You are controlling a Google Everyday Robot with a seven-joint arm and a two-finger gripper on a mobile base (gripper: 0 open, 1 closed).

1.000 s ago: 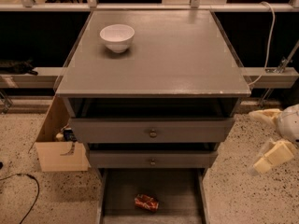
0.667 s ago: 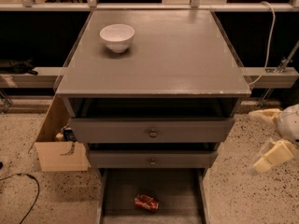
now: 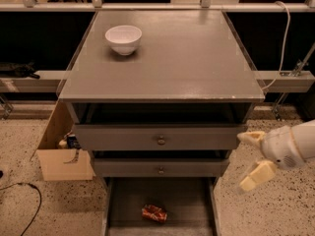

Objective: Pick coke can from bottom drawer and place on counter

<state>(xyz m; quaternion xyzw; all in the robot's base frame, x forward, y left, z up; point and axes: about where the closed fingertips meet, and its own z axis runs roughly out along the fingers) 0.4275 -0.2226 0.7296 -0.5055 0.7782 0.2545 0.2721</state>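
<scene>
The coke can point(image 3: 154, 214), small, red and dented, lies on its side on the dark floor of the open bottom drawer point(image 3: 128, 200) at the foot of the grey cabinet. The counter point(image 3: 187, 58) is the broad grey top slab. My gripper point(image 3: 254, 156) hangs to the right of the cabinet, level with the two knobbed drawer fronts. Its two cream fingers are spread apart and hold nothing. It is well right of and above the can.
A white bowl point(image 3: 123, 39) stands on the counter's far left. An open cardboard box point(image 3: 59, 154) sits on the speckled floor left of the cabinet. A white cable point(image 3: 284, 38) hangs at the right. A black cable point(image 3: 29, 195) lies on the floor at left.
The gripper has shifted slightly left, toward the cabinet's right side. The can, bowl and drawers have not moved.
</scene>
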